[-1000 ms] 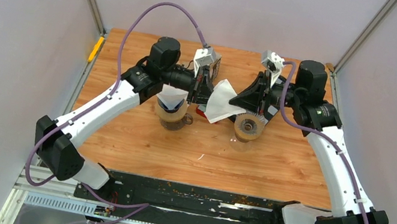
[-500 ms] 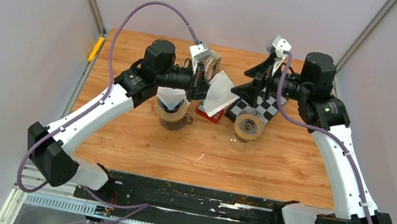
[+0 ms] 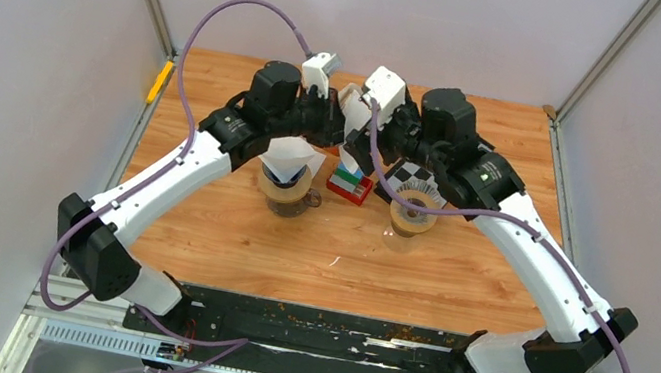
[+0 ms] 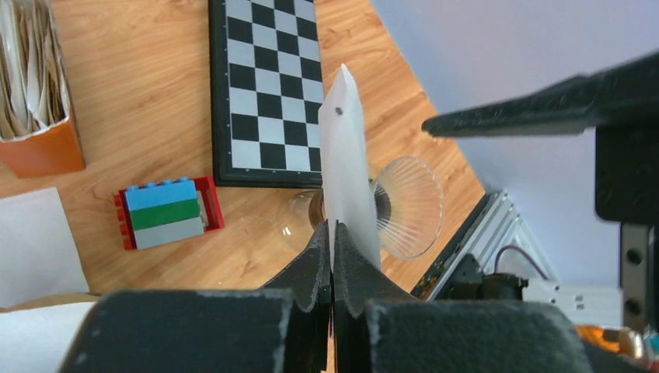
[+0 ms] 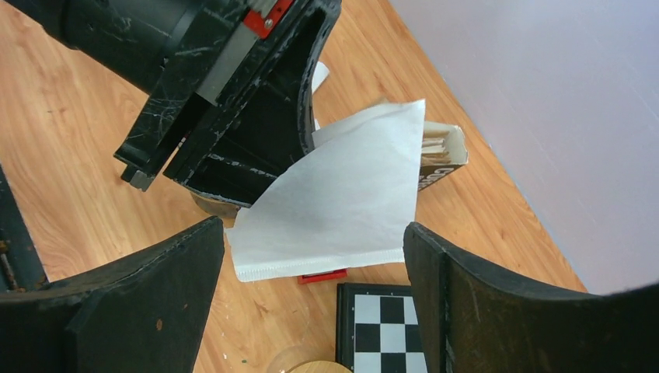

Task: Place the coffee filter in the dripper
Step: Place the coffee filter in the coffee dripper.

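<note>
Left gripper (image 3: 336, 127) is clamped on one filter (image 3: 353, 107) above the table (image 3: 455, 268). Of two drippers below, the left dripper (image 3: 284, 187) has a second filter (image 3: 289, 157) in it and the right dripper (image 3: 415, 211) is bare. Left wrist: filter edge-on, one checkerboard (image 4: 264, 85), one brick stack (image 4: 167, 214). Right wrist: right gripper (image 5: 313, 237) spread wide either side of the filter, not touching it; box (image 5: 443, 155) lettering unreadable.

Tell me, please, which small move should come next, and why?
Probably close the right pincer on the filter. Its jaws stand open on both sides of the filter, which the shut left pincer holds flat. The empty dripper waits below, so the filter likely needs spreading before it goes in.
</note>
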`<state>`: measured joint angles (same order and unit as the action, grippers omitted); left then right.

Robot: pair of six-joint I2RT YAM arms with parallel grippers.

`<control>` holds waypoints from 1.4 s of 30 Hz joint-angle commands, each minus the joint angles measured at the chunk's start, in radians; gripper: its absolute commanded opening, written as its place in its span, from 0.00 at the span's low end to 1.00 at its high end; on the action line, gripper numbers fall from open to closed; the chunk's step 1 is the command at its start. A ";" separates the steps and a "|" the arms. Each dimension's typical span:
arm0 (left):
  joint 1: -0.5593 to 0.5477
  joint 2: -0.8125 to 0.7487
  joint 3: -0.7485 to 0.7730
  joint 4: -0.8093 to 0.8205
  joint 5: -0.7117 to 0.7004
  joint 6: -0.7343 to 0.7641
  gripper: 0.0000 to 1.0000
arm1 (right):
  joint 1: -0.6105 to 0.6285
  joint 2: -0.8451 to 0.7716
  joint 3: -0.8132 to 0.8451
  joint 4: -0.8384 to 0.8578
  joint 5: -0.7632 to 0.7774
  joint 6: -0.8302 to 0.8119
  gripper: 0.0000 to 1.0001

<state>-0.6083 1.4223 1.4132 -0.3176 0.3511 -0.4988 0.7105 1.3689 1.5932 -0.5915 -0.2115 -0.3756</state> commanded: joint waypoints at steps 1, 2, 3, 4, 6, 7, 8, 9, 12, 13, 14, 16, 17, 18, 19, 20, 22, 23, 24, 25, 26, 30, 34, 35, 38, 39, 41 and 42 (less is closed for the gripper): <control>-0.002 0.011 0.046 0.023 -0.089 -0.164 0.00 | 0.033 0.014 0.007 0.032 0.138 0.001 0.84; -0.003 0.010 0.042 0.023 -0.097 -0.176 0.00 | 0.036 0.018 0.005 0.035 0.141 0.004 0.84; -0.003 0.010 0.040 0.023 -0.103 -0.184 0.00 | 0.039 0.021 0.003 0.036 0.142 0.006 0.84; -0.003 0.010 0.041 0.019 -0.114 -0.192 0.00 | 0.042 0.024 0.002 0.036 0.141 0.007 0.83; -0.003 0.009 0.043 0.016 -0.126 -0.204 0.00 | 0.044 0.029 0.001 0.038 0.144 0.007 0.83; -0.003 0.009 0.046 0.016 -0.127 -0.209 0.00 | 0.046 0.032 0.001 0.038 0.145 0.008 0.83; -0.004 0.010 0.046 0.015 -0.126 -0.216 0.00 | 0.047 0.035 0.001 0.038 0.146 0.008 0.82; -0.005 0.011 0.047 0.015 -0.125 -0.219 0.00 | 0.048 0.038 0.000 0.038 0.145 0.009 0.82; -0.009 0.016 0.049 0.015 -0.130 -0.231 0.00 | 0.050 0.052 0.000 0.042 0.151 0.013 0.82; -0.010 0.017 0.050 0.015 -0.130 -0.233 0.00 | 0.050 0.056 0.000 0.046 0.160 0.015 0.82; -0.011 0.020 0.051 0.015 -0.133 -0.236 0.00 | 0.049 0.061 0.001 0.048 0.165 0.014 0.82; -0.012 0.023 0.056 0.012 -0.134 -0.241 0.00 | 0.050 0.067 0.000 0.048 0.176 0.015 0.81; -0.013 0.024 0.058 0.009 -0.137 -0.243 0.00 | 0.050 0.068 -0.001 0.050 0.181 0.014 0.81; -0.013 0.026 0.060 0.008 -0.139 -0.244 0.00 | 0.050 0.070 -0.001 0.051 0.185 0.014 0.81; -0.013 0.027 0.061 0.007 -0.141 -0.244 0.00 | 0.050 0.071 -0.001 0.053 0.189 0.015 0.80; -0.013 0.028 0.062 0.005 -0.142 -0.244 0.00 | 0.050 0.073 0.000 0.054 0.190 0.015 0.80; -0.016 0.032 0.065 0.004 -0.141 -0.243 0.00 | 0.051 0.076 0.003 0.051 0.194 0.017 0.79; -0.017 0.034 0.067 0.002 -0.141 -0.242 0.00 | 0.053 0.079 0.006 0.051 0.204 0.018 0.78; -0.017 0.035 0.068 0.003 -0.140 -0.243 0.00 | 0.054 0.082 0.008 0.049 0.210 0.016 0.78; -0.017 0.034 0.069 0.002 -0.140 -0.241 0.00 | 0.055 0.085 0.008 0.051 0.228 0.015 0.77; -0.018 0.034 0.070 0.003 -0.141 -0.241 0.00 | 0.054 0.085 0.007 0.051 0.251 0.013 0.76; -0.018 0.033 0.070 -0.002 -0.154 -0.231 0.00 | 0.054 0.075 0.004 0.054 0.274 0.004 0.73; -0.018 0.032 0.065 0.001 -0.163 -0.219 0.00 | 0.054 0.062 0.007 0.058 0.300 -0.006 0.69; -0.020 0.032 0.064 0.002 -0.163 -0.218 0.00 | 0.055 0.061 0.009 0.059 0.306 -0.008 0.68; -0.020 0.032 0.064 0.000 -0.169 -0.212 0.00 | 0.054 0.059 0.010 0.058 0.322 -0.007 0.66; -0.021 0.032 0.064 0.001 -0.171 -0.210 0.00 | 0.054 0.059 0.010 0.058 0.327 -0.007 0.65; -0.022 0.032 0.066 -0.002 -0.179 -0.203 0.00 | 0.054 0.058 0.011 0.058 0.338 -0.005 0.63; -0.023 0.031 0.067 -0.002 -0.183 -0.199 0.00 | 0.054 0.058 0.011 0.058 0.345 -0.006 0.62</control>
<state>-0.6224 1.4555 1.4357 -0.3298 0.1925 -0.7238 0.7589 1.4532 1.5845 -0.5777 0.0780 -0.3767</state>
